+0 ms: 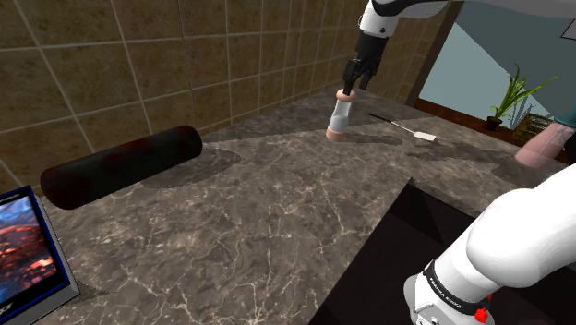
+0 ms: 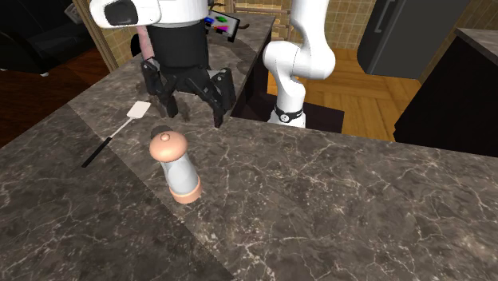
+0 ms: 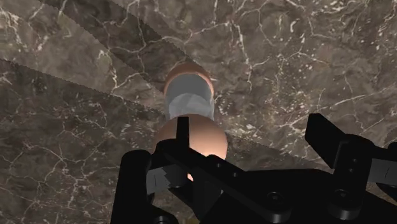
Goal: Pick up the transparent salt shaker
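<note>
The salt shaker [image 1: 340,116] stands upright on the dark marble counter [image 1: 258,222], with a clear glass body and a pinkish rounded cap and base. My black gripper [image 1: 356,79] hovers just above its cap, open and holding nothing. In the second exterior view the gripper [image 2: 194,112] hangs above and a little behind the shaker [image 2: 174,166], its fingers apart. In the wrist view the shaker [image 3: 188,102] lies below the gripper [image 3: 251,137], and its cap sits close to one finger [image 3: 182,133], off the middle of the gap.
A white-headed spatula [image 1: 407,129] with a thin black handle lies on the counter beside the shaker. A long black cylinder [image 1: 120,166] rests by the tiled wall. A framed picture [image 1: 28,249] sits at the shoulder view's lower left, and a pink object [image 1: 540,148] at its right.
</note>
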Controlling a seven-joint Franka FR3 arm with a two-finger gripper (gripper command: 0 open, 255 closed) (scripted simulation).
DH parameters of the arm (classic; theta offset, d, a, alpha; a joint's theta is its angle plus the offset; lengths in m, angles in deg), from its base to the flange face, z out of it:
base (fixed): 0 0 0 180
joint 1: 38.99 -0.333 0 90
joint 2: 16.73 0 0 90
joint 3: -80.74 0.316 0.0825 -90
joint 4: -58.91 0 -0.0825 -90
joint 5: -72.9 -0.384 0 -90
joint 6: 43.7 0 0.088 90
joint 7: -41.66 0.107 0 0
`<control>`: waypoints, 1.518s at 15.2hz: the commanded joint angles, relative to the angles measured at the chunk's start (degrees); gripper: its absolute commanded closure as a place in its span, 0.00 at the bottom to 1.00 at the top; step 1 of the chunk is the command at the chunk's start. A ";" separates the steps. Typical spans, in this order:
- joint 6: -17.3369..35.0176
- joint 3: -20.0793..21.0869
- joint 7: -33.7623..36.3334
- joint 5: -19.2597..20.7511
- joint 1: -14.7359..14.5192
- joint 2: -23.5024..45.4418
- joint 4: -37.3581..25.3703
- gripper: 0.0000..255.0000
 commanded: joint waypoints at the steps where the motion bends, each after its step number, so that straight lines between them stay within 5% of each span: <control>1: -0.15 -0.95 -1.79 -0.73 0.21 4.55 -4.81 0.00; 5: -1.01 -2.46 -5.10 -2.55 0.97 12.81 -13.96 0.00; 14: 4.83 -2.42 -5.26 -2.59 1.00 12.79 -8.10 0.00; 15: 4.84 -2.43 -5.28 -2.59 1.01 12.78 -8.08 1.00; 23: 4.83 -2.44 -5.30 -2.58 1.02 12.72 -8.04 1.00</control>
